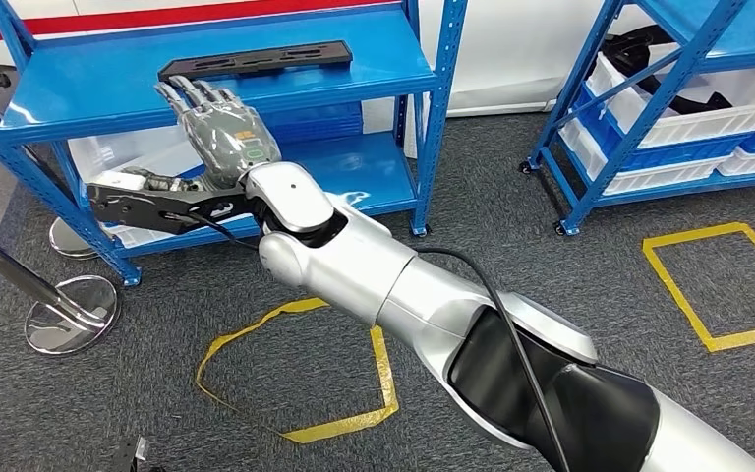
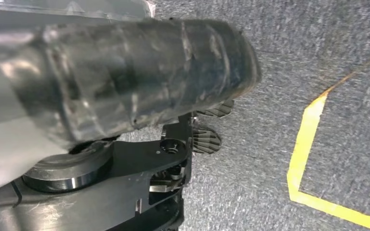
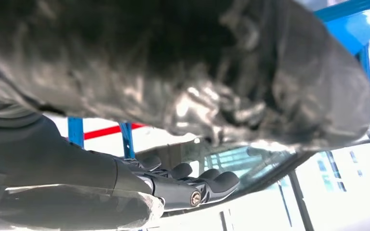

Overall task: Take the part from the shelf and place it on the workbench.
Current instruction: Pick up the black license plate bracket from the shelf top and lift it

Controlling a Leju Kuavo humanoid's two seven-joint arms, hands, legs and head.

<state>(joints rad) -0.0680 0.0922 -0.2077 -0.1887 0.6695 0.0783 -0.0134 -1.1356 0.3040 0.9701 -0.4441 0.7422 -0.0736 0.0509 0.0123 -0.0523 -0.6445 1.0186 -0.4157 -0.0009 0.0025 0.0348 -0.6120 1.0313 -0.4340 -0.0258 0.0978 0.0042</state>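
The part (image 1: 256, 59) is a long flat black piece lying along the front of the blue shelf's (image 1: 88, 98) top board. My right hand (image 1: 218, 130) is raised in front of that board, back towards me, fingers spread and pointing up. Its fingertips (image 1: 185, 90) stand just below the part's left end, apart from it, and the hand holds nothing. In the right wrist view the dark fingers (image 3: 192, 179) lie stretched out under the wrapped cover. My left hand (image 2: 207, 137) hangs over the grey carpet with nothing in it.
A second blue rack (image 1: 649, 108) with white bins stands at the right. Yellow tape squares (image 1: 300, 379) (image 1: 718, 285) mark the carpet. Chrome stanchion bases (image 1: 69, 315) stand by the shelf's left leg. A clear bin (image 1: 128, 157) sits on the lower board.
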